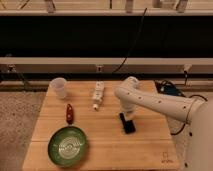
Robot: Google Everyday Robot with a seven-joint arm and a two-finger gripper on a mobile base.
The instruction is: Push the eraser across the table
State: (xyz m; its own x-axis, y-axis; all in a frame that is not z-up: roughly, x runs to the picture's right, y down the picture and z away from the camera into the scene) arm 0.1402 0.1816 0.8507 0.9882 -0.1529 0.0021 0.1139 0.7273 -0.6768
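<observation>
The eraser (127, 123), a flat black rectangular slab, lies on the light wooden table (105, 142), right of centre. My white arm reaches in from the right and bends down over it. My gripper (128, 114) is at the far end of the eraser, right above or touching it; I cannot tell which. The arm hides the gripper's tips.
A white power strip (98, 94) lies at the back centre. A clear cup (58, 87) stands at the back left. A red pepper (69, 113) lies left of centre. A green plate (68, 145) sits at the front left. A logo mark (165, 155) is at the front right corner.
</observation>
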